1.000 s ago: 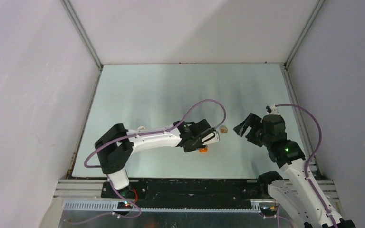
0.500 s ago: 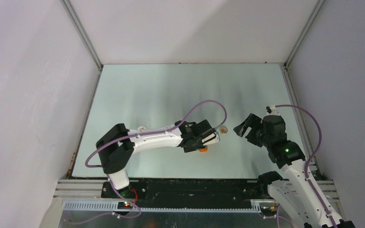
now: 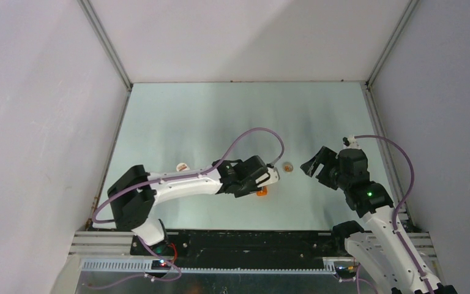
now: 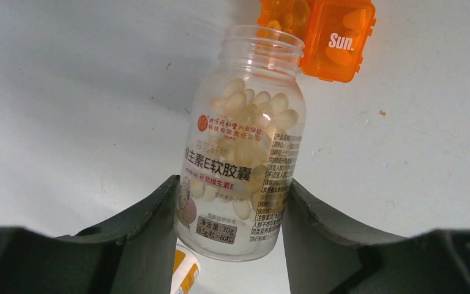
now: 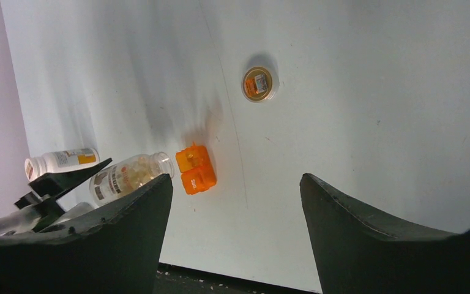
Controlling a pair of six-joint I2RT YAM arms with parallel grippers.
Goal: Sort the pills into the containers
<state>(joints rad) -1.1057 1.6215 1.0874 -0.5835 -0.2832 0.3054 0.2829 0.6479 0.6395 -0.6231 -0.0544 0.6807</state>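
My left gripper [image 4: 229, 211] is shut on a clear pill bottle [image 4: 245, 147], uncapped and full of pale capsules. The bottle is tipped, its mouth at the open orange pill box [image 4: 321, 33] marked "Sun."; capsules lie in the box's open compartment. In the top view the left gripper [image 3: 268, 178] sits over the orange box [image 3: 261, 193]. The bottle [image 5: 128, 174] and box [image 5: 196, 168] also show in the right wrist view. My right gripper [image 3: 313, 164] is open and empty, held above the table right of the box.
A round bottle cap [image 3: 287, 166] lies on the table between the grippers; it also shows in the right wrist view [image 5: 259, 83]. A second white bottle with an orange label [image 3: 182, 166] lies to the left, seen too in the right wrist view [image 5: 58, 161].
My left arm has swung, its elbow shifting left, and the gripper with the bottle has drawn slightly left. The right arm has not moved.
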